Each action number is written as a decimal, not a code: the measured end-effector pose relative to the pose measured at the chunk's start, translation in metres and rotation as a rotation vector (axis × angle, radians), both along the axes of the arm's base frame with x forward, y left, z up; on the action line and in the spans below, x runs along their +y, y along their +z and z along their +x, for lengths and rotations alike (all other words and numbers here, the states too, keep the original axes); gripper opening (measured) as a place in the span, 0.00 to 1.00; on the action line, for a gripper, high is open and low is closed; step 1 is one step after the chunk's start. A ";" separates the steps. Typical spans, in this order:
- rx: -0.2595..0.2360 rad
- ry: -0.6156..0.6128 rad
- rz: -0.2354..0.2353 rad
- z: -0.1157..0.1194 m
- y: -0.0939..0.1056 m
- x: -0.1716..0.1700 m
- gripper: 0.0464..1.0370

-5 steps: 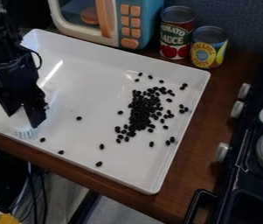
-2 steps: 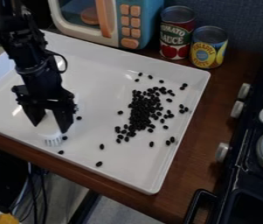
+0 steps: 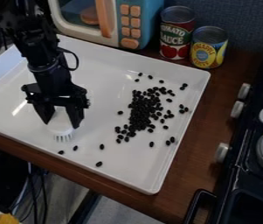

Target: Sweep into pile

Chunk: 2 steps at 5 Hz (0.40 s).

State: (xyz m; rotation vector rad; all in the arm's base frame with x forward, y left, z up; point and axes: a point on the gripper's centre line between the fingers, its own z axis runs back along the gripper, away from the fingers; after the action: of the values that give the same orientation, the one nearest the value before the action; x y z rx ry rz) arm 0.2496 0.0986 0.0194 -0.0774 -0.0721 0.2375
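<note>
Over the left part of the glossy white rectangular tray (image 3: 92, 57), my black two-finger gripper (image 3: 62, 124) hangs almost straight down, clamped on a white brush (image 3: 60, 127) whose short bristles point down near the tray's front edge. A few stray small black oval beans (image 3: 99, 164) lie apart along that edge, and to their right the dense, uneven bean cluster (image 3: 142, 113) sits in the tray's right half, loose ones around it, some near the tray's right wall.
</note>
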 end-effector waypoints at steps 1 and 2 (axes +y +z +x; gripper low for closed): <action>-0.006 0.015 -0.010 0.002 -0.002 -0.006 0.71; -0.007 0.045 -0.052 0.004 -0.002 -0.015 0.71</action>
State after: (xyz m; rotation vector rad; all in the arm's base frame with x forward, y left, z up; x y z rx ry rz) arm 0.2531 0.0839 0.0170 -0.1288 -0.0745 0.2845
